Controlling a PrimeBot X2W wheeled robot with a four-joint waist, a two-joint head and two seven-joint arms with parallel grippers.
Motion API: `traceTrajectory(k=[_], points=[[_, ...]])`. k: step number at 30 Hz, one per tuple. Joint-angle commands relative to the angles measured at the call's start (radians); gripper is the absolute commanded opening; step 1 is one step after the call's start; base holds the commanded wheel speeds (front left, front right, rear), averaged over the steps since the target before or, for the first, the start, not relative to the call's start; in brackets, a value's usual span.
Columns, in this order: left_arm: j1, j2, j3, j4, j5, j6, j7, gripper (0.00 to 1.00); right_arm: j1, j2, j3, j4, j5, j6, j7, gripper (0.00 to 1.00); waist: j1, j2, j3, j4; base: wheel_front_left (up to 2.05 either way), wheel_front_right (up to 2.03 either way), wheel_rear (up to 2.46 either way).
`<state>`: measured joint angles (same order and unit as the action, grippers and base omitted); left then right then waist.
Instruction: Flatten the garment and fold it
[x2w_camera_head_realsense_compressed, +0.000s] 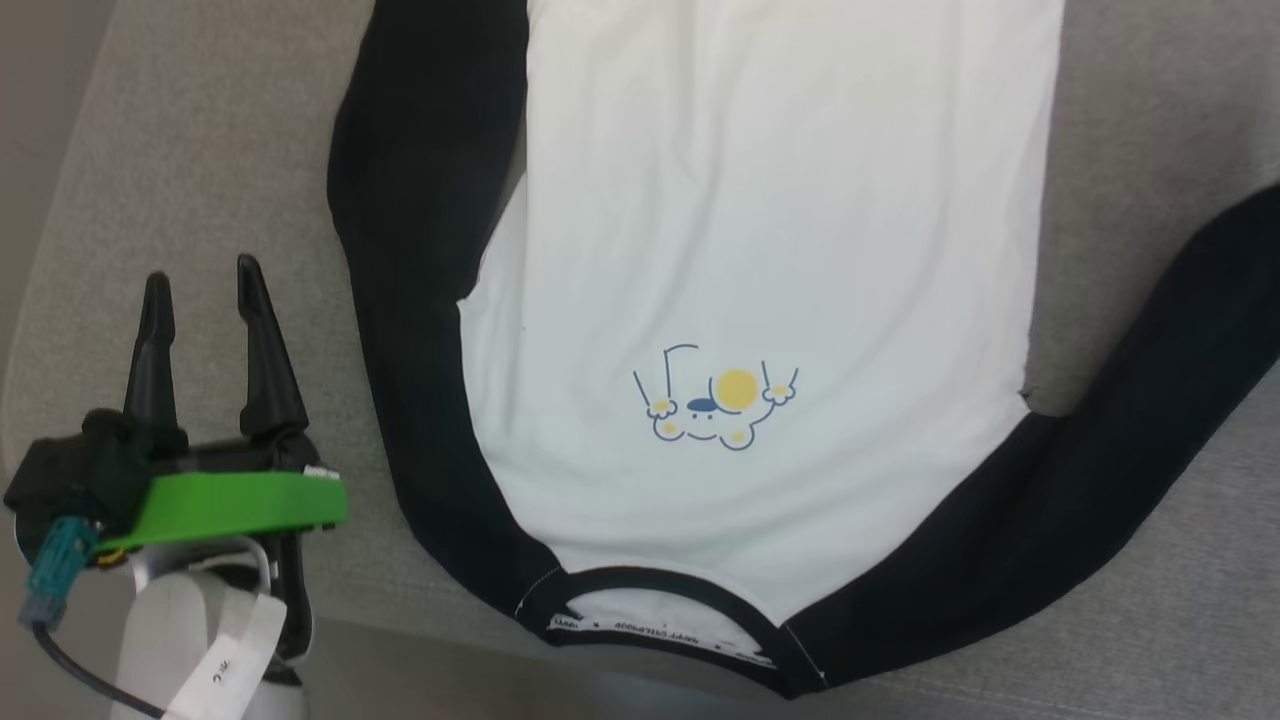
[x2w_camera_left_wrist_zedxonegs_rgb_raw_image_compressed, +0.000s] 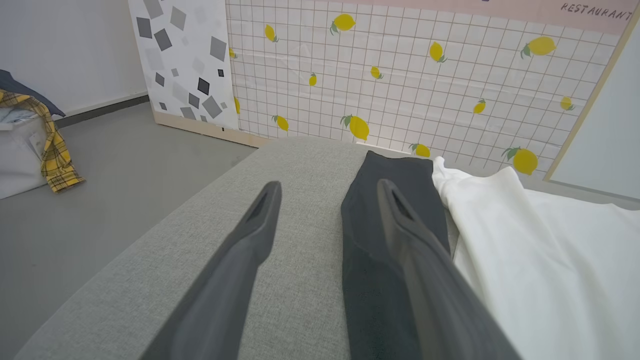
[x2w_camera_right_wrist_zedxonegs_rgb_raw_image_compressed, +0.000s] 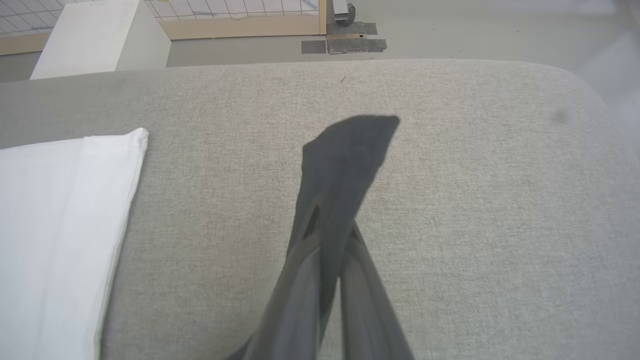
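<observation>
A white shirt (x2w_camera_head_realsense_compressed: 760, 250) lies spread print-up on a grey cushion (x2w_camera_head_realsense_compressed: 200, 150), collar nearest the robot. The left gripper (x2w_camera_head_realsense_compressed: 203, 272) is wide open and empty beside one black sleeve (x2w_camera_head_realsense_compressed: 400, 300). The right gripper (x2w_camera_right_wrist_zedxonegs_rgb_raw_image_compressed: 332, 227) is pinched closed on the other sleeve (x2w_camera_right_wrist_zedxonegs_rgb_raw_image_compressed: 350, 145), near its end.

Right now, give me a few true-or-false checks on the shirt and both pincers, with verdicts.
1. The left pincer is open. True.
2. The left pincer grips the left sleeve. False: it stands beside it, holding nothing.
3. The right pincer is shut on the right sleeve. True.
4. The garment lies print-down. False: the print faces up.
5. The collar points away from the robot. False: it lies at the end nearest the robot.
</observation>
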<state>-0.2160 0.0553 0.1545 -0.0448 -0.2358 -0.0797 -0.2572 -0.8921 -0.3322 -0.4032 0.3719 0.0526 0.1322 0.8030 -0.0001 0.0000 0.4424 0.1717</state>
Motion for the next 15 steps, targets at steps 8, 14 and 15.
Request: traceTrajectory(k=[8,14,15], points=[[0.11,-0.005,0.012,-0.002,-0.012,0.024,-0.005,1.0,0.24,-0.054,0.0,-0.141,0.097,-0.002,0.032,0.0,0.0001,0.0,-0.263,-0.068,0.0,0.0,0.0],[0.177,-0.005,0.017,-0.01,-0.009,0.035,-0.005,1.0,0.324,-0.014,0.141,-0.298,0.21,-0.002,0.04,0.0,0.0001,0.0,-0.317,-0.067,0.0,0.0,0.0],[0.185,-0.005,0.019,-0.011,-0.008,0.035,-0.005,1.0,0.331,-0.001,0.178,-0.325,0.228,-0.002,0.042,0.0,0.0001,0.0,-0.324,-0.065,0.0,0.0,0.0]])
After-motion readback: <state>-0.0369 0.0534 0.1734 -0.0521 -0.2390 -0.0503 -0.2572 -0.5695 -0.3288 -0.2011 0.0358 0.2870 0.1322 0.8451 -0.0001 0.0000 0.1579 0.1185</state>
